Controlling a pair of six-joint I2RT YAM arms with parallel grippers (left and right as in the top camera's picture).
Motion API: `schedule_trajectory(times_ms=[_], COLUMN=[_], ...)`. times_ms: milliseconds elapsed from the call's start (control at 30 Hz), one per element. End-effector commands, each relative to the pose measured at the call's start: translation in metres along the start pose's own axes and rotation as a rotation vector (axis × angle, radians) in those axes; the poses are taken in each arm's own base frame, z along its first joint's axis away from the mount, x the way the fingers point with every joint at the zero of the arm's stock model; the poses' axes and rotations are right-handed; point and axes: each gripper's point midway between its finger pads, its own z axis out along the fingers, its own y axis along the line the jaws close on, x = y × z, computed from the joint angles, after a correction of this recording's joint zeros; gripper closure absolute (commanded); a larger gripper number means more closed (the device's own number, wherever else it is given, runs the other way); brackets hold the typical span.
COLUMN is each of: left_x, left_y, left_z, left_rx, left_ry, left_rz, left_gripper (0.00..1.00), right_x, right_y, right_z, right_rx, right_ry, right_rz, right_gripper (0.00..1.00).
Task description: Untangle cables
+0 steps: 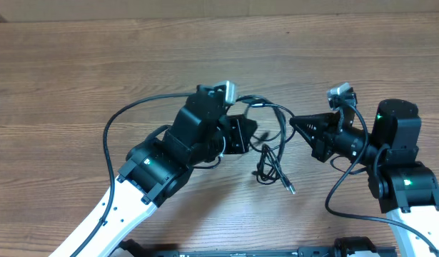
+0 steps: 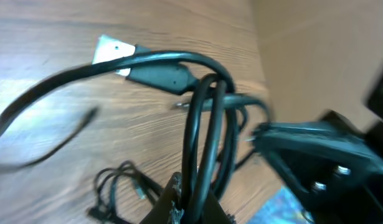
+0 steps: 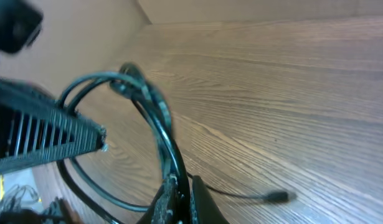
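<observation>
Cables (image 1: 276, 109) hang lifted in the gap btwn the two arms, mid-table. A looser bundle (image 1: 265, 168) of the same cords hangs in the air just below that gap, w/ one plug (image 1: 290, 188) trailing toward the near edge.

Left gripper (image 2: 194, 208) is closed down narrow on two or three strands, which rise from it as a tall loop (image 2: 194, 134). A black connector (image 2: 159, 74) w/ a silver tip sits behind the top of that loop. Right gripper (image 3: 177, 202) is likewise pinched tight on a strand, w/ a round loop (image 3: 141, 87) arching up & away toward the other arm.

Key relation: the two grippers face each other nearly tip to tip along a left-right line, near but not touching, & the tangled loops sit directly btwn them. Held strands run approx. along that same line, but the tangle's long axis runs across the axis on which the arms can separate. Neither arm is clearly nearer, though in the overhead view the crossing looks a bit closer to the left gripper.

Judgement: the next move prob. needs the arms drawn apart sideways so the loops slide through. The connector could snag on a loop & tighten things. Wrist views are blurred, so which strand passes under which can't be told.
</observation>
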Motion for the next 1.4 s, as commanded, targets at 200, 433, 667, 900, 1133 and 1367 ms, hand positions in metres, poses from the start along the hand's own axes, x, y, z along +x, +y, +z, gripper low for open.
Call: schedule_trajectory(times_ms=[200,433,667,900,1133,1367], left_x=[-0.015,-0.015,-0.012,0.003,0.018,0.016], left_y=[0.016,0.016,-0.006,-0.057,-0.064,-0.063], left_z=[-0.012,-0.012,-0.011,-0.017,-0.021,-0.020], left_rx=[-0.096,-0.097,0.002,0.266,0.337,0.330], left_ry=[-0.107,-0.105,-0.061,0.013,0.067,0.060], left_rz=[-0.231,-0.228,-0.036,0.384,0.512,0.511], left_gripper=[0.96,0.96,0.96,0.96,0.96,0.96], right_x=[-0.005,0.003,0.003,0.002,-0.011,-0.012], right_y=[-0.031,-0.027,-0.020,0.010,0.014,0.014], right_z=[-0.010,-0.008,-0.007,-0.006,-0.006,-0.006], right_rx=[0.211,0.183,0.148,-0.032,-0.047,-0.047], right_ry=[-0.039,-0.003,0.006,0.012,-0.036,-0.040], right_rz=[0.188,0.178,0.111,-0.075,-0.133,-0.138], right_gripper=[0.96,0.51,0.43,0.42,0.51,0.78])
